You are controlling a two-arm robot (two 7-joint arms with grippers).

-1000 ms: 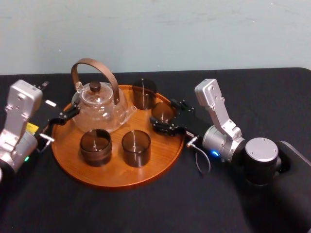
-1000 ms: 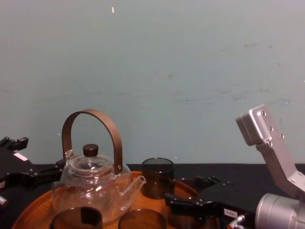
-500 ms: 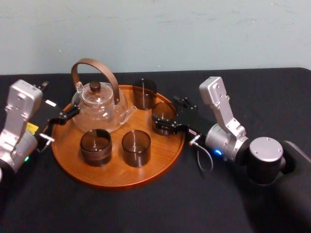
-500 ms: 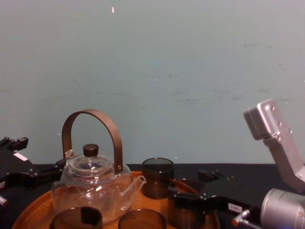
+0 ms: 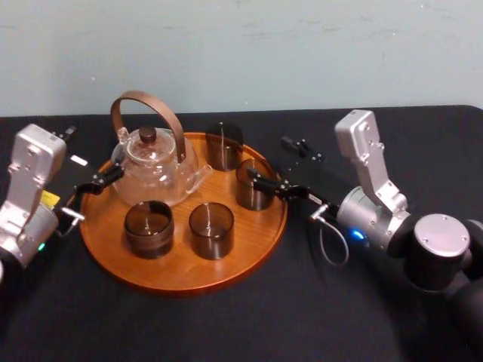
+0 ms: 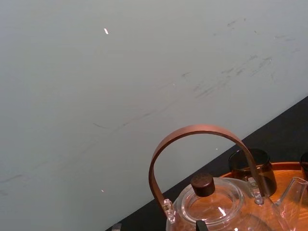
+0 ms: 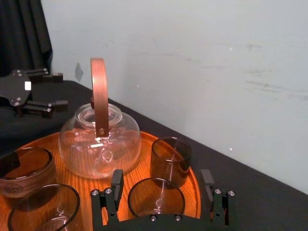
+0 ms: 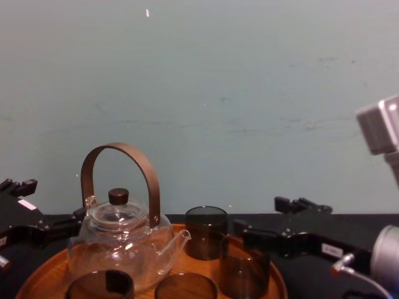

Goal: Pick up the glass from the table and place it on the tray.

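A dark smoked glass (image 5: 254, 185) (image 8: 243, 269) stands upright on the right part of the round wooden tray (image 5: 181, 264). My right gripper (image 5: 268, 158) (image 8: 257, 217) is open just to the right of it and holds nothing. In the right wrist view the glass (image 7: 156, 197) sits low between my open fingers (image 7: 117, 184). The black table (image 5: 226, 324) carries the tray. My left gripper (image 5: 106, 177) (image 7: 33, 89) rests open at the tray's left edge, beside the teapot.
A glass teapot (image 5: 155, 162) (image 6: 211, 207) with a brown arched handle fills the tray's back left. Three more dark glasses stand on the tray: one at the back (image 5: 225, 145) and two at the front (image 5: 149, 228) (image 5: 211, 230). A pale wall lies behind.
My right gripper has drawn back to the right, off the glass, which stays standing on the tray. The left arm has not moved.
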